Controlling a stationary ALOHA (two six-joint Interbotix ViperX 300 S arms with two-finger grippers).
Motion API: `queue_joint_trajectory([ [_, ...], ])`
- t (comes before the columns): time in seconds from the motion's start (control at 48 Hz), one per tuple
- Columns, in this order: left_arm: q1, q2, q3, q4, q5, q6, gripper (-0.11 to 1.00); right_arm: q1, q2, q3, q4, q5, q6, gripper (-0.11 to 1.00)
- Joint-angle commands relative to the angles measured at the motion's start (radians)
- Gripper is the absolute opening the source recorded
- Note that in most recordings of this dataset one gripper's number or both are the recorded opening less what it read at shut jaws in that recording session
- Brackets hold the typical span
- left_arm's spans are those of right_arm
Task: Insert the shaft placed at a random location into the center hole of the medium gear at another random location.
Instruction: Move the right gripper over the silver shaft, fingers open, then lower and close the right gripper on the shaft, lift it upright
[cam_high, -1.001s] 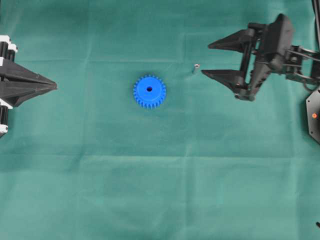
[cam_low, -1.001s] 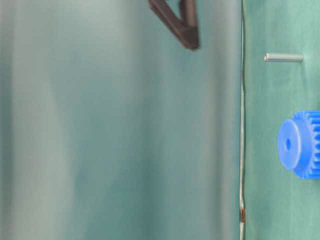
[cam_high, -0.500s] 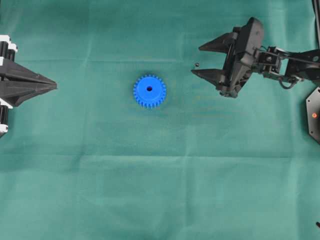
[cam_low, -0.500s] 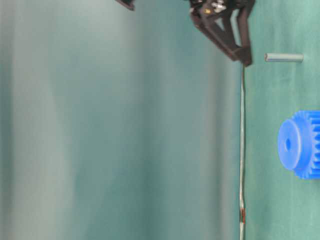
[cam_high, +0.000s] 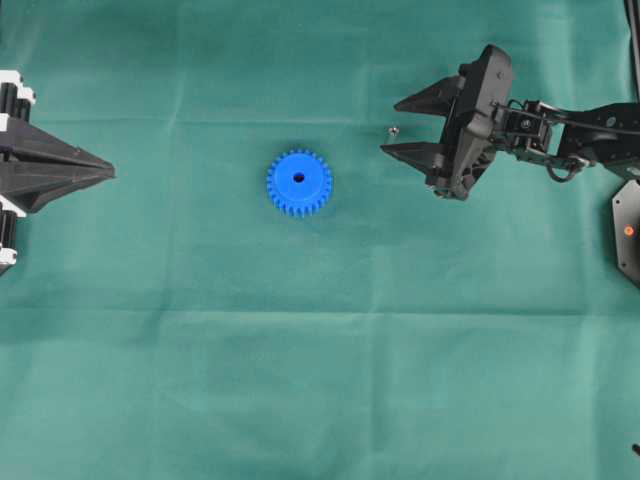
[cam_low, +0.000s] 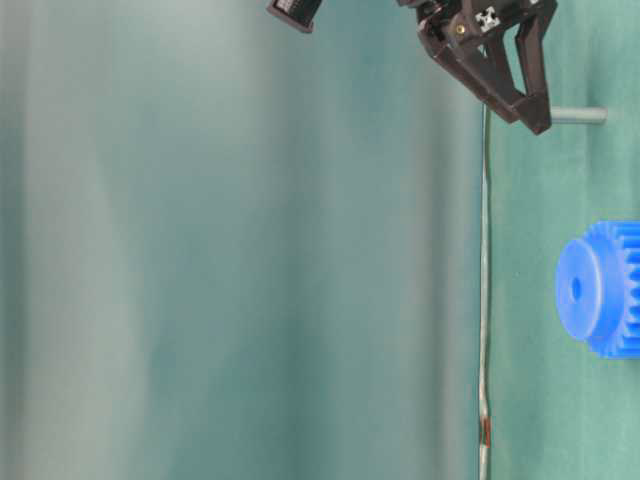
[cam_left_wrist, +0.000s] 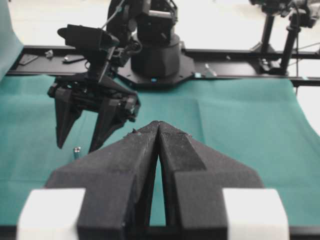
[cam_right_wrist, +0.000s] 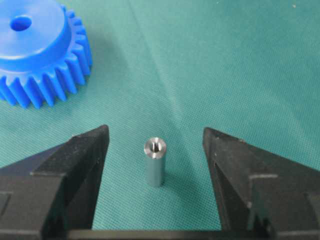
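shaft (cam_right_wrist: 154, 161) stands upright on the green cloth (cam_high: 320, 380), between the spread jaws of the right gripper (cam_right_wrist: 155, 150), untouched. medium gear (cam_high: 299, 183) lies mid-cloth, unobstructed. left gripper (cam_high: 100, 172) closed at the left edge.

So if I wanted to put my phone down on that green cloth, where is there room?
The whole lower half of the cloth, below the blue gear, lies bare, as does the stretch between the gear and the shut left gripper. It is crowded at upper right: the right gripper stands with open jaws either side of the upright shaft.
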Motion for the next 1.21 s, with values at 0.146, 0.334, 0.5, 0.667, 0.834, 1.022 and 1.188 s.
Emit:
queue_joint_trajectory([
  [0.146,0.003,0.008,-0.012,0.003,-0.005,-0.002,0.00,-0.003,0.002,-0.020,0.003,-0.015,-0.006,0.65],
  [0.334,0.003,0.008,-0.014,0.003,-0.005,-0.002,0.00,-0.005,0.005,-0.020,0.000,-0.015,-0.006,0.30],
  [0.5,0.003,0.008,-0.014,0.002,-0.003,-0.002,0.00,-0.005,0.005,-0.020,-0.003,-0.015,-0.008,0.13],
  [0.667,0.003,0.008,-0.014,0.003,-0.003,-0.003,0.00,-0.005,0.005,-0.021,-0.005,-0.015,-0.006,0.13],
  [0.834,0.003,0.008,-0.014,0.003,0.000,-0.003,0.00,-0.005,-0.008,-0.028,-0.003,-0.003,-0.005,0.13],
  [1.022,0.003,0.008,-0.014,0.003,0.006,-0.003,0.00,-0.005,-0.091,-0.040,-0.005,0.072,-0.006,0.13],
  [1.188,0.003,0.008,-0.014,0.002,0.009,-0.003,0.00,-0.005,-0.172,-0.069,-0.003,0.178,-0.006,0.13],
])
